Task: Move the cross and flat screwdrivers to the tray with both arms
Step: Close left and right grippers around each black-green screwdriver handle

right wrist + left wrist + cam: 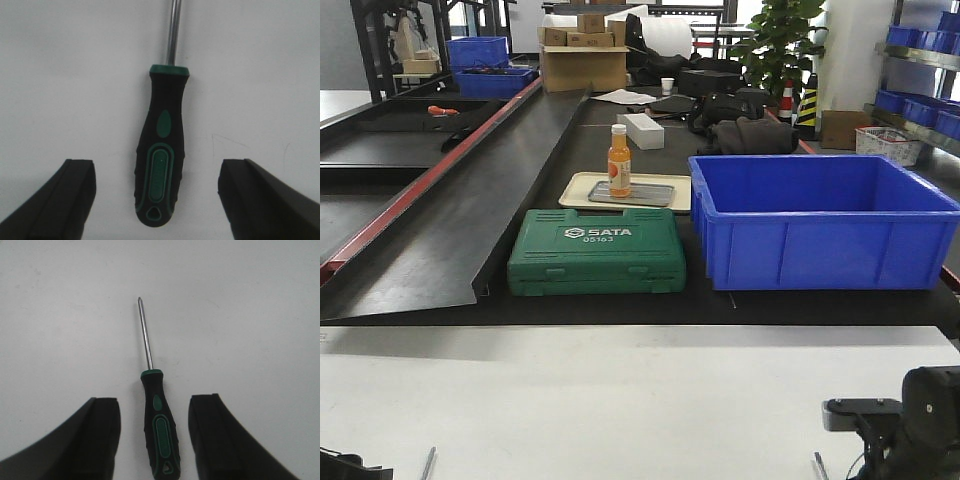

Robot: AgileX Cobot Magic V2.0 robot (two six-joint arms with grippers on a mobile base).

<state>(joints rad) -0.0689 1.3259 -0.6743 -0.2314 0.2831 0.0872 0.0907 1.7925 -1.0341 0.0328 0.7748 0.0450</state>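
Hovering low with the left gripper (154, 402) over the cross screwdriver (156, 430), jaws spread wide and clamping nothing, with a black finger (102, 435) on either side of the green-inlaid handle and clear of it. Much the same with the right gripper (157, 167): parted wide, gripping nothing, straddling the handle of the second screwdriver (161, 150). Most likely the flat one, though impossible to confirm with the tip cut off at the top edge.

Lined up this way, it seems, to close across the thick ribbed handles rather than the thin, slippery shafts, and to lift both tools together. Reads as the approach step, with no pick made and the whole transfer yet to do.

Resting flat on a plain white table (620, 400), well apart from each other, near its front edge, with only the shaft ends showing in the front view.

Beyond that, a black bench (570, 140) carrying a green SATA case (597, 250), a deep blue bin (820, 240) and a cream tray (575, 190), this last with a small metal plate (655, 195) and an upright orange juice bottle (619, 160) on it. To the left, only dark bench surfaces, with no goal tray in sight on the white table.

Further back, cardboard boxes (582, 60), more blue bins and a potted plant (780, 40): by the look of it a workshop or store room
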